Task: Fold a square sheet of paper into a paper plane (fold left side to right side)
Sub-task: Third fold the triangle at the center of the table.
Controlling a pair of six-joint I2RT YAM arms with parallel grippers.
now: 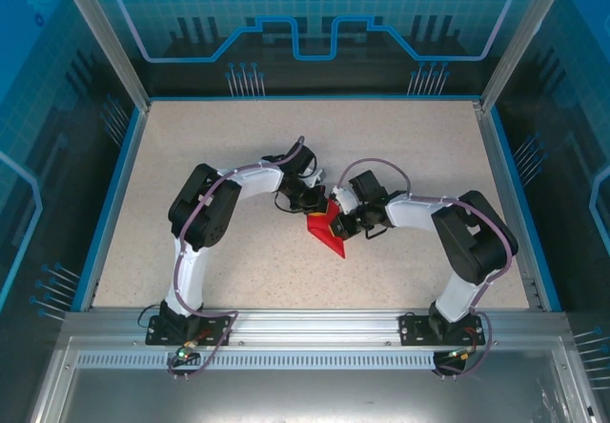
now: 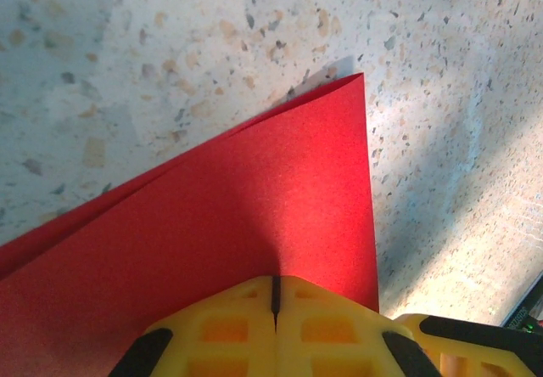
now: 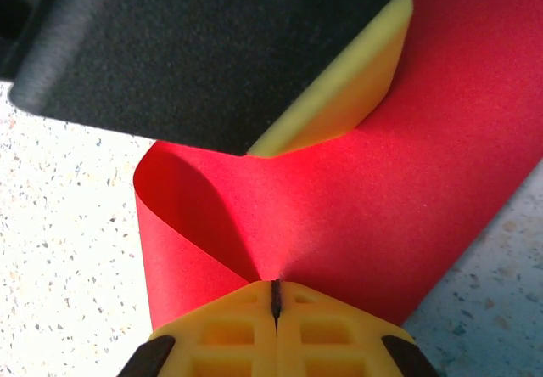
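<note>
Care counts here: my left gripper (image 2: 276, 296) and my right gripper (image 3: 276, 296) are both clamped tight on the square sheet of paper (image 1: 328, 229), which curls, partly doubled over, between them at the middle of the table (image 1: 191, 137). I judge the left side should travel across until edges and corners match before I press any crease. No brand, label or writing is legible.

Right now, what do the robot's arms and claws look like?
The left arm and right arm match: white links, bulky black joints, and a purple cable looping along each. The left claw and right claw have yellow fingers moulded in a waffle grid, with black patches at the sides.
</note>
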